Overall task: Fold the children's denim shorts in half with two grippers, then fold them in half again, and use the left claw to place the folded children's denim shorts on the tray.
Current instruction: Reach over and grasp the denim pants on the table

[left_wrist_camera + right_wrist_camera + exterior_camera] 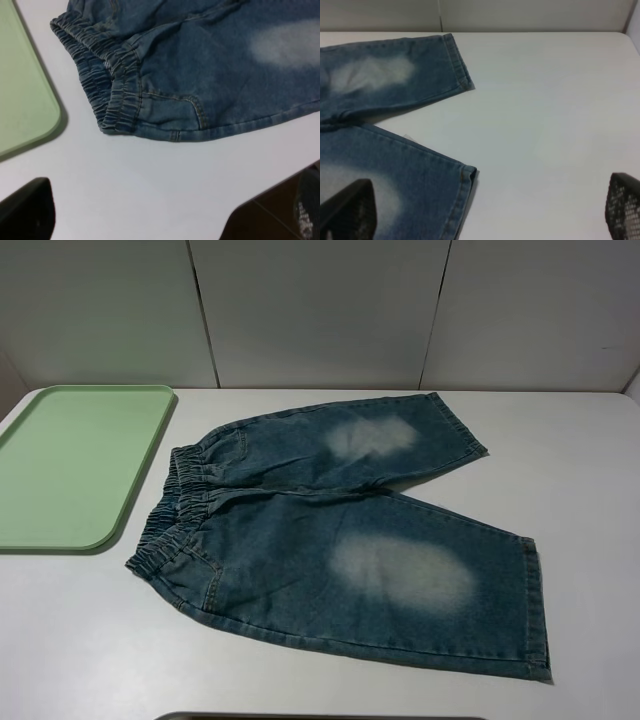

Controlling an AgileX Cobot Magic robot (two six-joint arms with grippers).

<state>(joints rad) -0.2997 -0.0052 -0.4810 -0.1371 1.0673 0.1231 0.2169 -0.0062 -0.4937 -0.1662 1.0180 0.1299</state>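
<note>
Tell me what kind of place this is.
Probably a robot test bench, not a home: a plain white table backed by blank wall panels, with just the denim shorts and a green tray laid out.

light: bright, even, diffuse | shadows: faint, soft along the tray [140,490] rim and the shorts [280,540] edges | focus: exterior high sharp; 2 wrist views softer, fingertips [347,210] dark and blurred

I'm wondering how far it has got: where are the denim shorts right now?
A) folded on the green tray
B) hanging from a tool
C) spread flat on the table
C: the denim shorts lie unfolded on the table, waistband toward the tray but off it.
</note>
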